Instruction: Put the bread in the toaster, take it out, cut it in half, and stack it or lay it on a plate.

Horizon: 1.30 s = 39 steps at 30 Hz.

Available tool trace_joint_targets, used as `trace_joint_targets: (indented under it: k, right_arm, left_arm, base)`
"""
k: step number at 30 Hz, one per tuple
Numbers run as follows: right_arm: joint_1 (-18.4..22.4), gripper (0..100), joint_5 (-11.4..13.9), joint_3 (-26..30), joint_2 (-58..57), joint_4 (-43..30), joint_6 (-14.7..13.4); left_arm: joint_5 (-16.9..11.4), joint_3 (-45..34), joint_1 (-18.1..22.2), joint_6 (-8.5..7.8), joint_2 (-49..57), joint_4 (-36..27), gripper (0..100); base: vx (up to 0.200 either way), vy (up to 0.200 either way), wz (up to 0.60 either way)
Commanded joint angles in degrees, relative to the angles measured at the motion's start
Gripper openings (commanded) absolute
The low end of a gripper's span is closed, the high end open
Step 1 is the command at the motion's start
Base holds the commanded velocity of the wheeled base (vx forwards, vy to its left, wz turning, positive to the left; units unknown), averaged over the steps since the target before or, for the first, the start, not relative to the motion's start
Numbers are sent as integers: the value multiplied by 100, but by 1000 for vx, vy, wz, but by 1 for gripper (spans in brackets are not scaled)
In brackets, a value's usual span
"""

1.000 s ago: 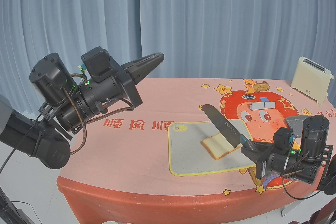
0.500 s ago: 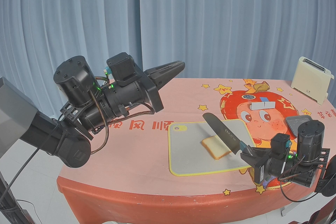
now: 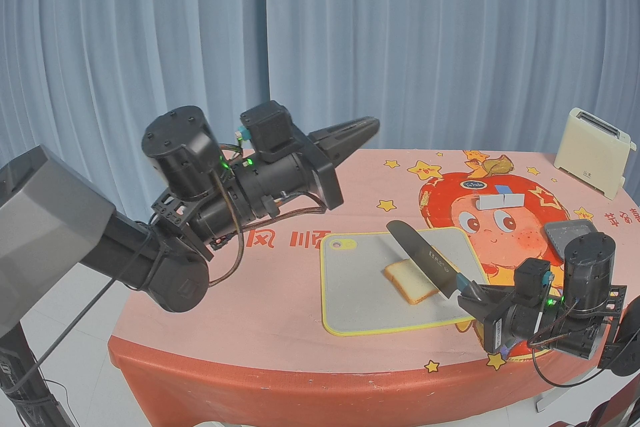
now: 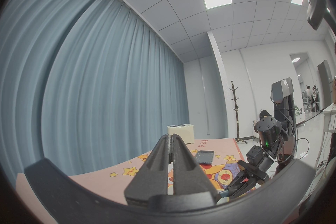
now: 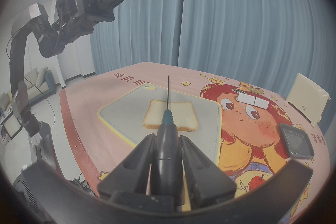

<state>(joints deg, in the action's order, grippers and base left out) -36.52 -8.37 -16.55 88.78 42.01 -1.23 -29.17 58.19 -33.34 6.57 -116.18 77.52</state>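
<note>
One slice of bread (image 3: 408, 280) lies flat and whole on the cutting board (image 3: 360, 308), on the half of the board nearer the right arm. The board is grey with a yellow rim. It sits on the pink printed tablecloth (image 3: 267, 308), close to the table's front edge.

Right gripper (image 3: 472, 292):
- It is low, just off the board's right edge.
- Its fingers pinch the knife (image 3: 423, 251) by the handle, which is dark with a teal collar.
- The blade is edge-down and angled up and away from the gripper, crossing over the slice.
- The right wrist view puts the blade along the slice's centre line.
- Can't tell whether the edge touches the bread or just clears it.

Left gripper (image 3: 367, 128):
- It is raised high over the table's far left part, well apart from the board and bread.
- Its tips point toward the middle of the table.
- Its fingers are pressed together, and the left wrist view shows them meeting at the tips, with a narrow gap nearer the base.

Toaster (image 3: 593, 160): cream, upright at the far right corner of the table, well apart from the board.

A dark grey square tray (image 3: 560, 228) lies flat on the cartoon print, between the toaster and the right arm.

A blue-grey curtain (image 3: 400, 15) hangs behind the table.
</note>
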Motion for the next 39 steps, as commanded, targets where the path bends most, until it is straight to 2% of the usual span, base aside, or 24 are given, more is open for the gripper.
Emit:
trace_joint_targets:
  k: [1, 7, 19, 22, 39]
  right_arm:
    - [-13, 0, 3, 3, 25, 0, 0]
    - [-13, 0, 3, 3, 25, 9, 0]
    - [-13, 0, 3, 3, 25, 35, 0]
    - [-13, 0, 11, 3, 34, 18, 0]
    - [-22, 0, 20, 3, 34, 9, 9]
  left_arm:
    - [-1, 220, -190, 2, -379, -9, 0]
    - [-1, 167, -507, 20, -511, -114, 0]
    - [17, 351, -533, 2, -1127, -290, 0]
    - [26, 360, -647, 2, -1135, -308, 0]
    - [219, 422, -797, -7, -1469, -369, 0]
  base:
    - [0, 0, 0]
    - [0, 0, 0]
    - [0, 0, 0]
    - [0, 0, 0]
    - [0, 0, 0]
